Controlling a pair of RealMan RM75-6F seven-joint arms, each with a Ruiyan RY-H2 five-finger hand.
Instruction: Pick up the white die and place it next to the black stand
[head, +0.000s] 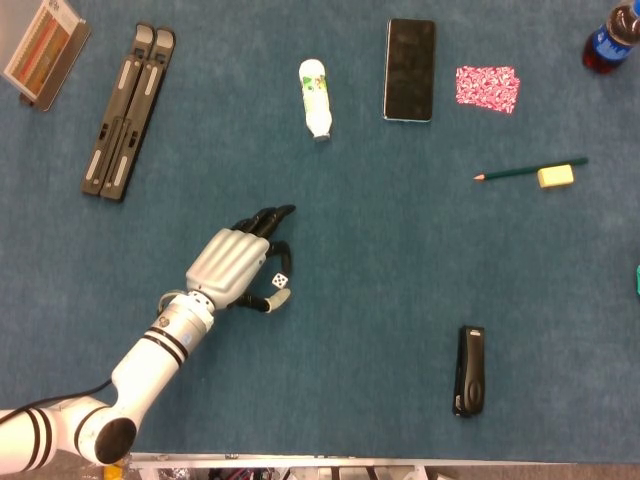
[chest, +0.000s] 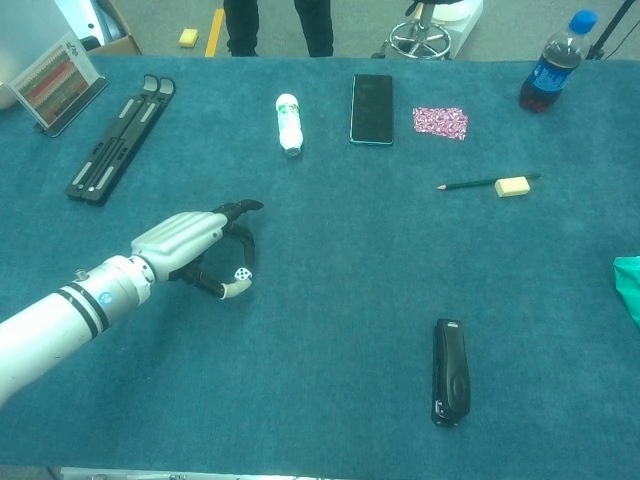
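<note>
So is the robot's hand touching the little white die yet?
Cannot tell. In the head view the die sits between the left hand's curled fingers and thumb, but neither view plainly shows contact or a gap.

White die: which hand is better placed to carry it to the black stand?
Left. The left hand already has its fingers curled around the white die, and the black stand lies on the same side. The right hand shows in neither view.
</note>
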